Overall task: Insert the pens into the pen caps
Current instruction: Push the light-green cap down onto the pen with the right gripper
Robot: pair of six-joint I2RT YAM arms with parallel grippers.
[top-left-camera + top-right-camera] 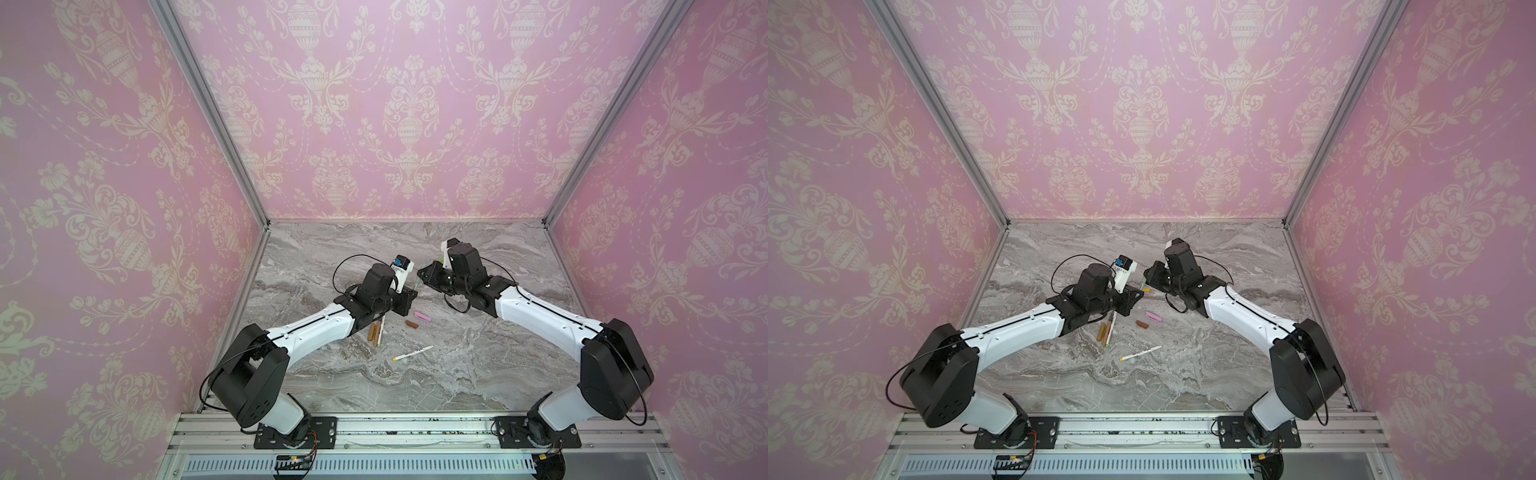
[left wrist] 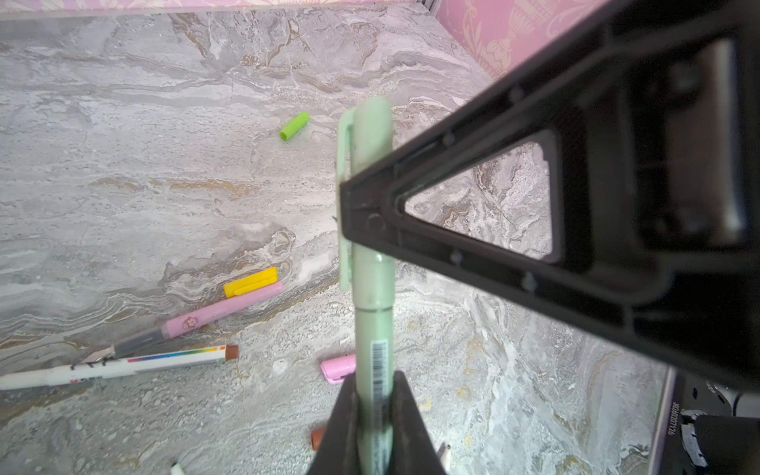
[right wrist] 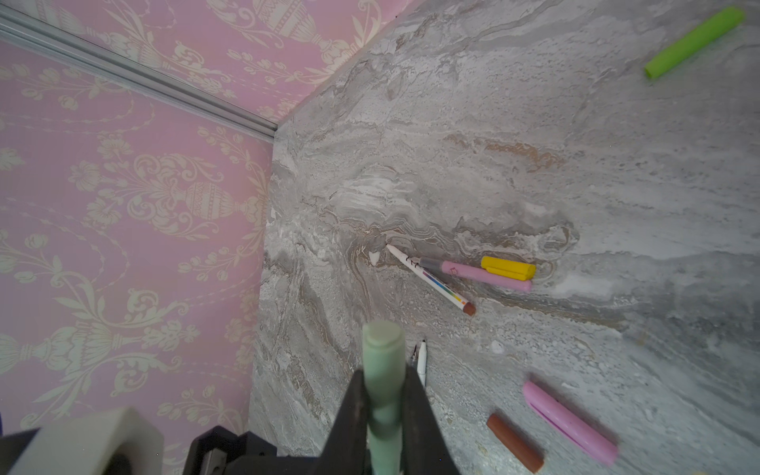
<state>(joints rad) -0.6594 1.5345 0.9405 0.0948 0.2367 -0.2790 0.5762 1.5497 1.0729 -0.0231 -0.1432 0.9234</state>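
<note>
Left claw [image 2: 372, 395] pinches sage pen [image 2: 370, 325]; right claw [image 3: 384, 378] pinches its cap [image 3: 382, 343], axis spanning both.

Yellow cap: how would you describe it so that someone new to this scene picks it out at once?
On the grey marble tabletop, find the pink pen beside a white pen with a brown end. The yellow cap lies flat against that pink pen's blunt end. No other cap is yellow; the pink cap, brown cap and bright green cap lie clear of any pen.
</note>
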